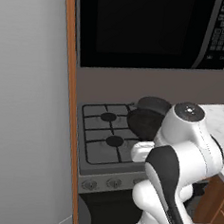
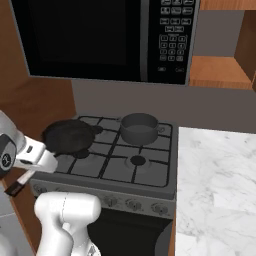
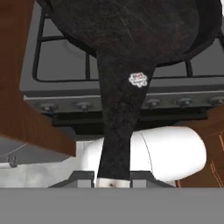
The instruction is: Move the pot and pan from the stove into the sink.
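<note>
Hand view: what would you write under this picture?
Gripper shut on the black frying pan's handle, above the stove.

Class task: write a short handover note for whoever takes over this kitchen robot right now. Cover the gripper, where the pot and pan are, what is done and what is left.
Gripper: shut on the handle of the pan; in the hand view the handle runs straight down between the fingers.
Pan: over the left side of the stove, in the grip; whether it has left the grates I cannot tell.
Pot: upright on the back right burner, untouched.
Done: pan grasped.
Left: carry the pan to the sink, then come back for the pot. The marble counter lies right of the stove.
</note>
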Robot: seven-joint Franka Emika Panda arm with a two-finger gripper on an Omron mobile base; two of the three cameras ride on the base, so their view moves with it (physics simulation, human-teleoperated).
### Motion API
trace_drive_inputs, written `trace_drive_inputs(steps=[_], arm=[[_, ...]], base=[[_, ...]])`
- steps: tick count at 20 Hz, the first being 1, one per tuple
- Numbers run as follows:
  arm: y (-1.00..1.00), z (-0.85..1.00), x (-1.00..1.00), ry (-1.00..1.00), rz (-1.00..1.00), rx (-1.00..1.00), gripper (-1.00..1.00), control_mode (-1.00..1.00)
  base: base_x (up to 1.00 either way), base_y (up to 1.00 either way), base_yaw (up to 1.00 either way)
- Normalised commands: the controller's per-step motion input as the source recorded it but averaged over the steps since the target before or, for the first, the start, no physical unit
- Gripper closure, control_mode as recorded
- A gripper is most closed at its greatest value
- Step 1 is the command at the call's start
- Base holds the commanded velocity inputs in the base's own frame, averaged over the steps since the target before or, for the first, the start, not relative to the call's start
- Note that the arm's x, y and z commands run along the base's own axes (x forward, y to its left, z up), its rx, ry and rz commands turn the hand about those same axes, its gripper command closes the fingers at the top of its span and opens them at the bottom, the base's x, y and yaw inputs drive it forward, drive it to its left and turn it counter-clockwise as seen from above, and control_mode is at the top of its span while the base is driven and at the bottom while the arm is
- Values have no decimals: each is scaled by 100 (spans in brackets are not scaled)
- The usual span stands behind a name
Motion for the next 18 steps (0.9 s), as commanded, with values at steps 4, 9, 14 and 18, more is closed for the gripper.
trace_drive_inputs(steps=[4,9,14,18], arm=[[-26,0,-48,-27,8,-3,100,-100],[0,0,0,0,0,0,100,-100],[0,-3,-12,0,0,0,100,100],[0,0,0,0,0,0,100,100]], base=[[0,0,0],[0,0,0],[-17,-1,0],[-99,-11,0]])
